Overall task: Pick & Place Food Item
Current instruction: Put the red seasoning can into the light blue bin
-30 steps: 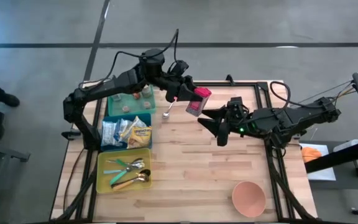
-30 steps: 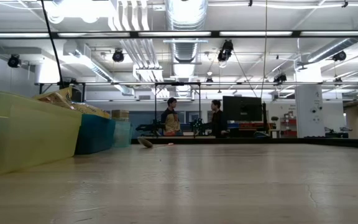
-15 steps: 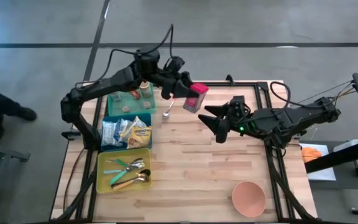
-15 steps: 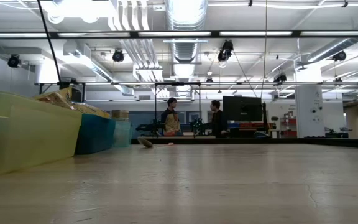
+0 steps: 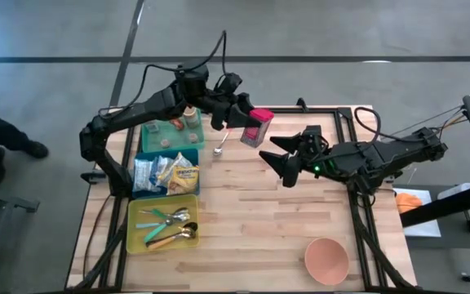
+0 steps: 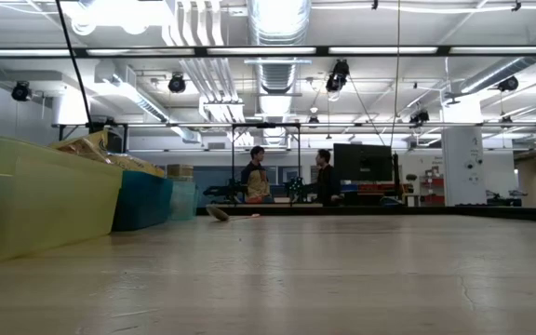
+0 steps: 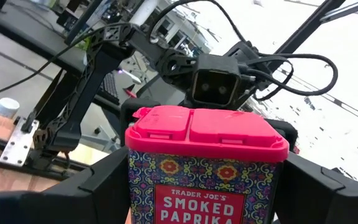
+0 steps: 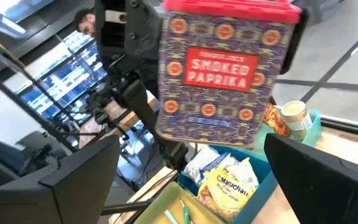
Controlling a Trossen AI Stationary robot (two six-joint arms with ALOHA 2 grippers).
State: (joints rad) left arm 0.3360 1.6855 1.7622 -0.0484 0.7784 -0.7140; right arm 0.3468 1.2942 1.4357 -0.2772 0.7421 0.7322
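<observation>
A pale wooden desk (image 5: 243, 220) stands on a grey floor, and the low view looks across it into a wide hall with ceiling ducts and strip lights, where two people (image 6: 256, 174) stand far off beside a dark screen. Along the desk's left edge sit three bins: a teal bin (image 5: 148, 140) at the far corner holding small jars, a blue bin (image 5: 137, 189) of snack packets, and a yellow bin (image 5: 134, 230) of cutlery. One spoon (image 5: 218, 148) lies loose near the far edge. The left gripper (image 5: 241, 122) is clamped on the single paprika tin (image 5: 256, 131), held above the desk's far edge; the tin's lower half is cut off in the left wrist view. The right gripper (image 5: 277, 153) hangs just beside it, fingers spread wide and empty. One pink bowl (image 5: 326, 260) sits near the desk's near right corner.
</observation>
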